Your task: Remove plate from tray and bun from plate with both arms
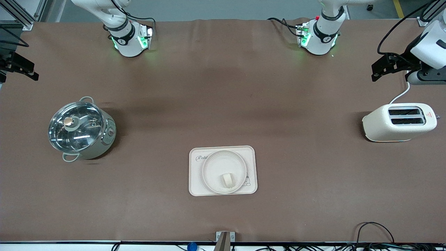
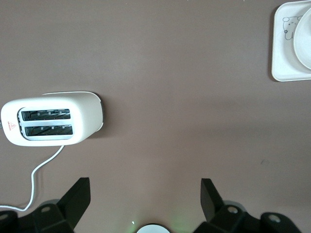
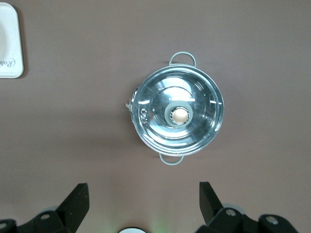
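The round cream plate [image 1: 218, 165] lies on the rectangular cream tray [image 1: 196, 187], on the half of the table nearer the front camera. The small pale bun [image 1: 228, 180] lies on the plate, toward its nearer rim. My left gripper [image 1: 381, 68] is open and empty, up over the left arm's end of the table, by the toaster. The left wrist view shows its fingers wide apart [image 2: 146, 194], with a corner of the tray [image 2: 282, 58] and part of the plate [image 2: 305, 41]. My right gripper [image 1: 19, 66] is open and empty over the right arm's end; its fingers are wide apart [image 3: 144, 194].
A white toaster [image 1: 399, 122] with a white cord stands at the left arm's end; it also shows in the left wrist view [image 2: 51, 121]. A steel pot with a glass lid [image 1: 81, 128] stands at the right arm's end and shows in the right wrist view [image 3: 177, 116]. A tray corner [image 3: 9, 48] shows there too.
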You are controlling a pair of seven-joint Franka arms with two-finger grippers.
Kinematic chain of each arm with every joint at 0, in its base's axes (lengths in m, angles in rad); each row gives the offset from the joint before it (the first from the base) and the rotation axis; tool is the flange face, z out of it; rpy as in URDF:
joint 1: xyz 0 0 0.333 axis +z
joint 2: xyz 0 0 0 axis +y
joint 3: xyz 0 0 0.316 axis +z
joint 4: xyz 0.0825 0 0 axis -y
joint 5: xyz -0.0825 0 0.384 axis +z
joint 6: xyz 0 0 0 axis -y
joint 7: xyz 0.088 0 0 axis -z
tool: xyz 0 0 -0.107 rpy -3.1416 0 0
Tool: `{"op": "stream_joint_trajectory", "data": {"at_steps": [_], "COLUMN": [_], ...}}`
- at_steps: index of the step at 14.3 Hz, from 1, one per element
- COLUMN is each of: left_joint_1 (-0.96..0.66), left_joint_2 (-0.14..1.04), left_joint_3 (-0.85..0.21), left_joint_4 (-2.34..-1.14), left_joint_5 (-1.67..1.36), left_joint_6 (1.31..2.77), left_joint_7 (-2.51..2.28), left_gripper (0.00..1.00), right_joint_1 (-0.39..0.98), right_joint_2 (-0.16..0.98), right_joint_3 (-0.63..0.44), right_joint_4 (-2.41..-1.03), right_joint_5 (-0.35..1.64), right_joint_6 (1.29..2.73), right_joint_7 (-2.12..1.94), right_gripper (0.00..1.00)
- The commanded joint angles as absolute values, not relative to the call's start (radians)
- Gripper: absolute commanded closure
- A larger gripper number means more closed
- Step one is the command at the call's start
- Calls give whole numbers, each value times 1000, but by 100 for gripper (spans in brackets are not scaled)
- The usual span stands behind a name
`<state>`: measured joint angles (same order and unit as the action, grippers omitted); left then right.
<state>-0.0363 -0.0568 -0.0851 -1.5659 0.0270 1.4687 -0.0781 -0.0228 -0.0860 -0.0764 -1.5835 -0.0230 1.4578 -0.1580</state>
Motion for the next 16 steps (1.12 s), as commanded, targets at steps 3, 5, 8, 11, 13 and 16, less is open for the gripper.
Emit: {"op": "stream_joint_trajectory", "data": {"at_steps": [3, 5, 8, 11, 13, 16], "left_joint_1": [-32, -31, -31, -31, -29, -29], "left_joint_2": [-49, -43, -23, -18, -12, -3], "left_joint_3": [-81, -80, -80, -80, -80, -78], "left_joint_4": [-1546, -1545, -1523, -1519, -1519, -1517], "left_joint_5": [26, 26, 29, 22, 21, 25], "left_joint_6": [1459, 1460, 1460, 1462, 1462, 1462], "left_joint_7": [-57, -58, -58, -57, -57, -58], "left_gripper": [0, 0, 0, 0, 0, 0], "right_joint_1": [12, 28, 37, 38, 41, 80], "right_joint_2": [-132, -132, -130, -126, -124, -123], "right_joint_3": [-78, -80, -86, -84, -83, -83], "right_joint_4": [-1626, -1629, -1632, -1631, -1634, -1635], "right_joint_5": [-81, -86, -86, -86, -71, -40], "right_joint_6": [1451, 1453, 1450, 1477, 1477, 1479], "right_joint_7": [-156, -156, -153, -149, -138, -65], "right_gripper": [0, 0, 0, 0, 0, 0]}}
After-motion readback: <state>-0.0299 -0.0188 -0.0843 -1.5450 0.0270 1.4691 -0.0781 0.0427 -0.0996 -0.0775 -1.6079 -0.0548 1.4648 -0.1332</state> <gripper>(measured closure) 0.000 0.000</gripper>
